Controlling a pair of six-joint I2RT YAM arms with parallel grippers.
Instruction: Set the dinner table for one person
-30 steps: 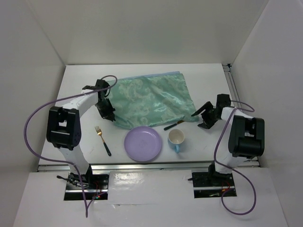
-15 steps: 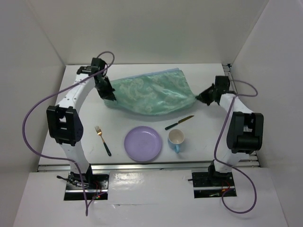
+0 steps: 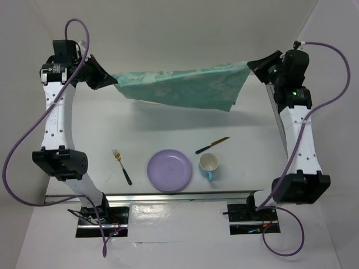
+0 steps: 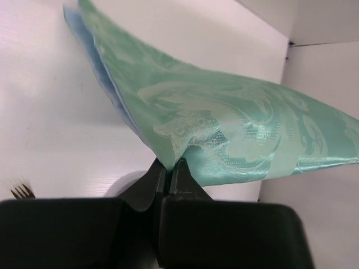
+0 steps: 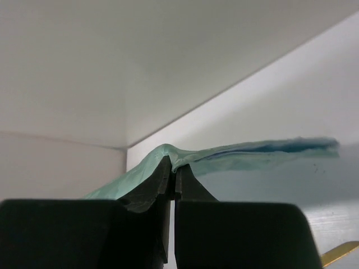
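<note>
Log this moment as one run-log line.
left hand: shut on green cloth | right hand: shut on green cloth | state: stretched above dinner table

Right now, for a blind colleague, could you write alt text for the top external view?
The left gripper and right gripper hold a green patterned cloth stretched above the white table. A fork, purple plate, blue mug and knife lie near its front edge.

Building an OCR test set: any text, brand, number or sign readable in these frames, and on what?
None readable in any view.
The cloth carries only a woven swirl pattern, no letters.
The plate, mug, fork and knife are plain.
The table shows no marking.
</note>
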